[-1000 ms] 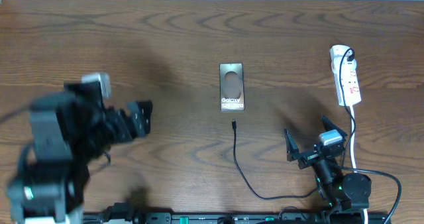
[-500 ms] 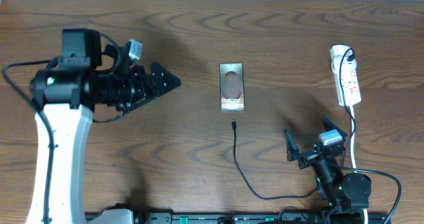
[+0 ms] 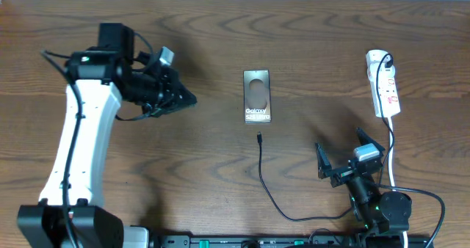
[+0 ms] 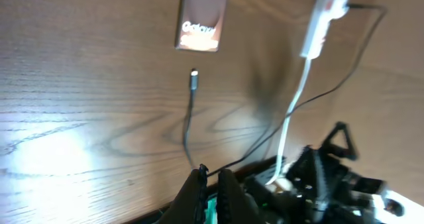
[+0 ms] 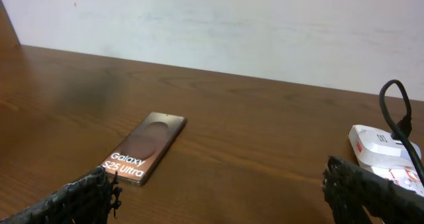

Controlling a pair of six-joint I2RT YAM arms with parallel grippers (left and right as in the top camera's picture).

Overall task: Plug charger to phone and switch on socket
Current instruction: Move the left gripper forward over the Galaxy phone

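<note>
The phone lies flat at the table's middle, lettering up; the right wrist view shows the same phone. The charger is a thin black cable whose plug tip rests just below the phone's near end, a small gap apart. In the left wrist view the charger points at the phone. The white socket lies at the far right with a black plug in it. My left gripper hovers left of the phone, shut and empty. My right gripper sits low on the right, open.
A white cord runs from the socket down past the right arm's base. The socket lies ahead of the right finger. Black arm cables and a dark rail line the table's front edge.
The left arm has swung up from the lower left towards the table's middle, and its gripper has closed. The right arm, phone and charger have not moved.
</note>
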